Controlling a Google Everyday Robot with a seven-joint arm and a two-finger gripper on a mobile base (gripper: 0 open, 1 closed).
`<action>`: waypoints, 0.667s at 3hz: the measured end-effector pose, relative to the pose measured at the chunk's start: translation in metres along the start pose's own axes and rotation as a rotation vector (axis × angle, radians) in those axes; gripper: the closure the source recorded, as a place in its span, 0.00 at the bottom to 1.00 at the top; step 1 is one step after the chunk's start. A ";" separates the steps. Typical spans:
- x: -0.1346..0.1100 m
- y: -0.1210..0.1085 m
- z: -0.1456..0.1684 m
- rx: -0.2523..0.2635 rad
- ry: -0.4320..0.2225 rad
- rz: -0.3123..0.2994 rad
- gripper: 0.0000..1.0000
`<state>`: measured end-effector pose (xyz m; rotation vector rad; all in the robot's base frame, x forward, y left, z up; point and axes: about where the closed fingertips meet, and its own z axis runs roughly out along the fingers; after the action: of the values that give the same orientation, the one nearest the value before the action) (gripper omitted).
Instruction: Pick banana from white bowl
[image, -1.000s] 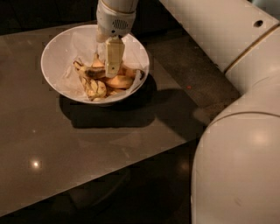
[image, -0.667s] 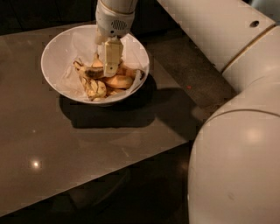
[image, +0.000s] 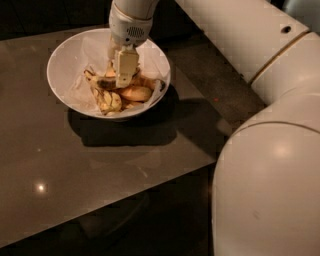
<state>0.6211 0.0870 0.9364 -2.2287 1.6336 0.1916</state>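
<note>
**Gripper Holding Position in Bowl**

The gripper (image: 125, 70) is staying low inside the white bowl (image: 61, 57) at upper left, hardly shifting over the last second. Whether it is clamping anything cannot be told. The banana (image: 101, 83) is lying in the bowl, not yet lifting.

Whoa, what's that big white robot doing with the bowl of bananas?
The robot's arm reaches down into the white bowl on the dark table. Its hand is low inside it, right beside the long, bruised banana it is meant to pick. The banana lies in the bowl, not lifted yet. I can't tell if the hand has hold of it.
</note>
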 end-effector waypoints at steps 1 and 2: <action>0.001 0.003 0.008 -0.019 -0.020 0.011 0.40; 0.002 0.005 0.015 -0.037 -0.035 0.021 0.39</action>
<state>0.6190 0.0896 0.9213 -2.2236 1.6479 0.2673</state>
